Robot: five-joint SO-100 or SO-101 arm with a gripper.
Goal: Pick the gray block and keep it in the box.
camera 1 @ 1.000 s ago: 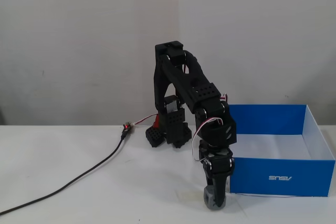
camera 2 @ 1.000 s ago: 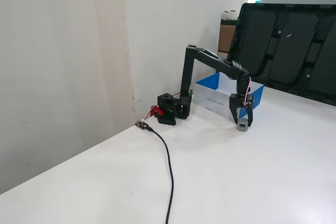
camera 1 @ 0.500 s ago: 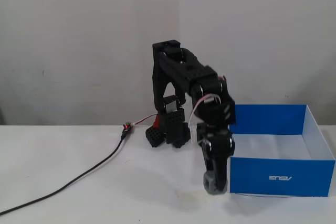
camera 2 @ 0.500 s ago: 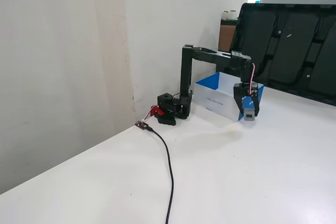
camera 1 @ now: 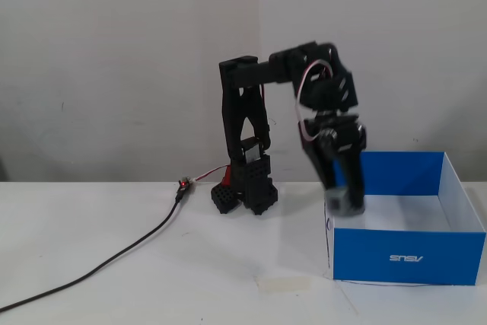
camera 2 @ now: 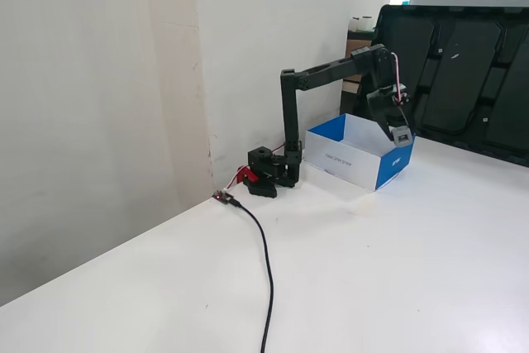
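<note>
We see a white surface (camera 1: 114,279) set against a pale wall, with the black arm's base (camera 1: 245,188) standing near the wall and a black cable (camera 1: 99,268) trailing away from it toward the left in a fixed view. The blue box (camera 1: 407,255) with white lettering sits to the right of the base in that view, open at the top, its floor white. The arm is raised and bent over, and its tool (camera 1: 344,202) hangs point-down at the box's near left corner, above the rim. The tool is closed around the gray block (camera 1: 339,200), which is clear of the surface; in this view the block is blurred, so we can only just make it out as a gray patch between the fingers. In the other fixed view (camera 2: 402,135) the block shows more plainly, held at the tool's tip just outside the box's (camera 2: 347,155) lettered side, not yet over the opening. A dark tray-like panel (camera 2: 450,80) leans behind the box.
</note>
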